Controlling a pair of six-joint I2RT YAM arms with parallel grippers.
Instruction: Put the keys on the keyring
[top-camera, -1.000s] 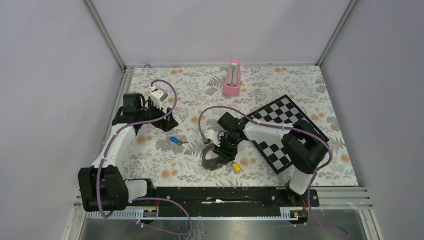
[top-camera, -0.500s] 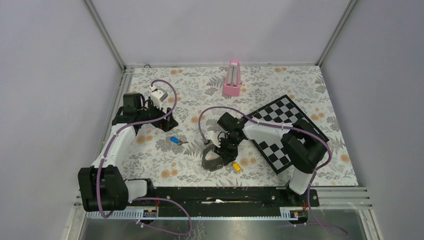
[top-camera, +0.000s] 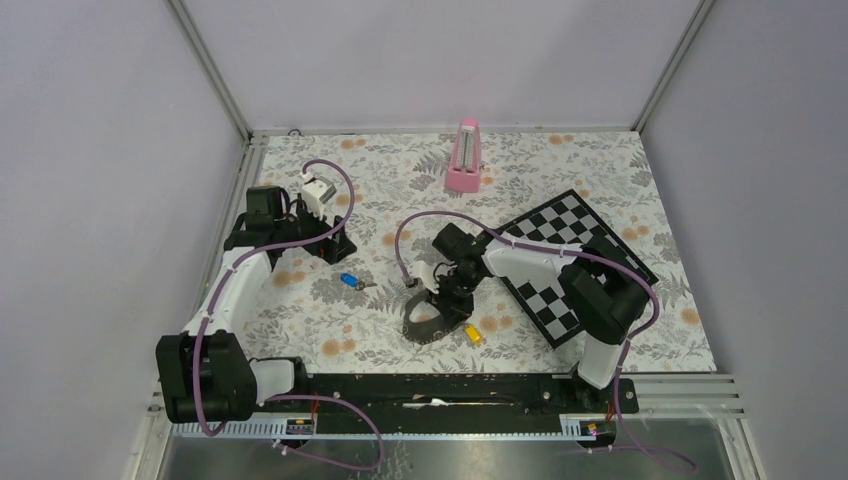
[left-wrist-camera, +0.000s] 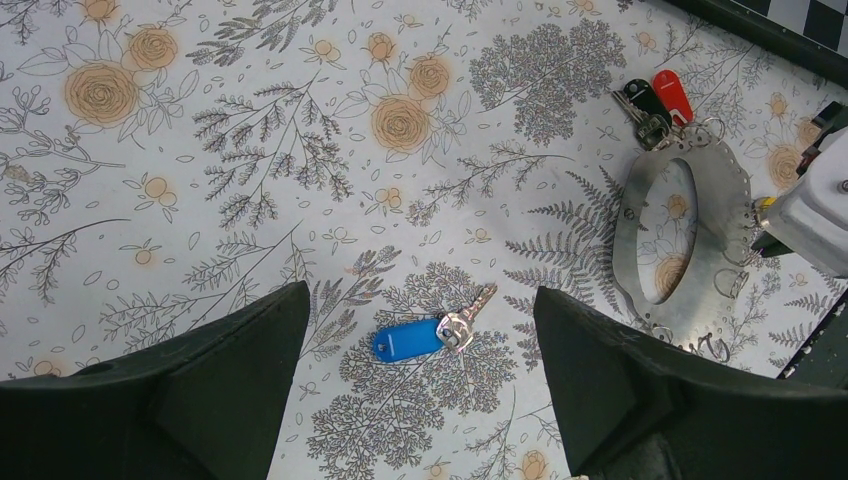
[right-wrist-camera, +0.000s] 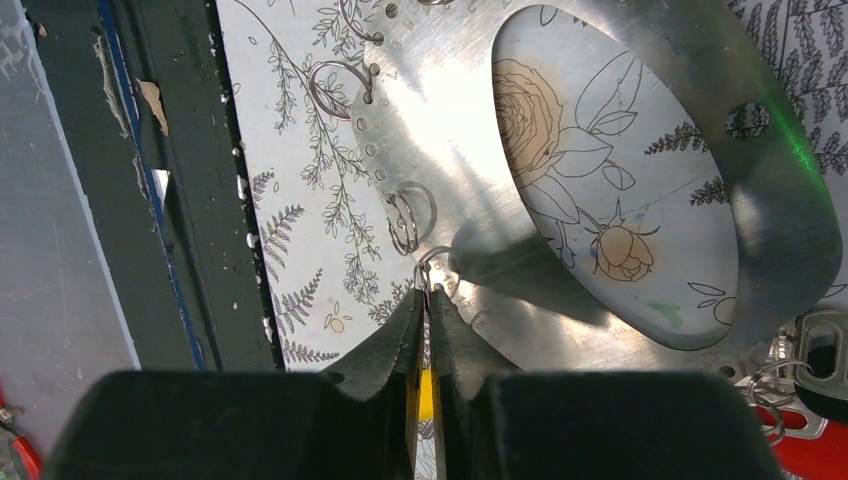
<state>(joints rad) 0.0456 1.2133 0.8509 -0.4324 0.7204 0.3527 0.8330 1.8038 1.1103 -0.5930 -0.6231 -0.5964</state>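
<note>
Blue key (left-wrist-camera: 428, 334): blue plastic head, short silver blade. It lies flat on the table, alone, well apart from the keyring.

Keyring (left-wrist-camera: 632, 235): flat grey metal oval band, open in the middle, with small holes round its rim. It lies flat on the table. A red tag (left-wrist-camera: 672, 93) and a black tag (left-wrist-camera: 645, 100) sit at one end.

A split ring (right-wrist-camera: 410, 215) hangs from a rim hole. The right gripper (right-wrist-camera: 427, 295) pinches another at the rim.

Yellow key (top-camera: 474, 334): lies on the table just beside the band.
</note>
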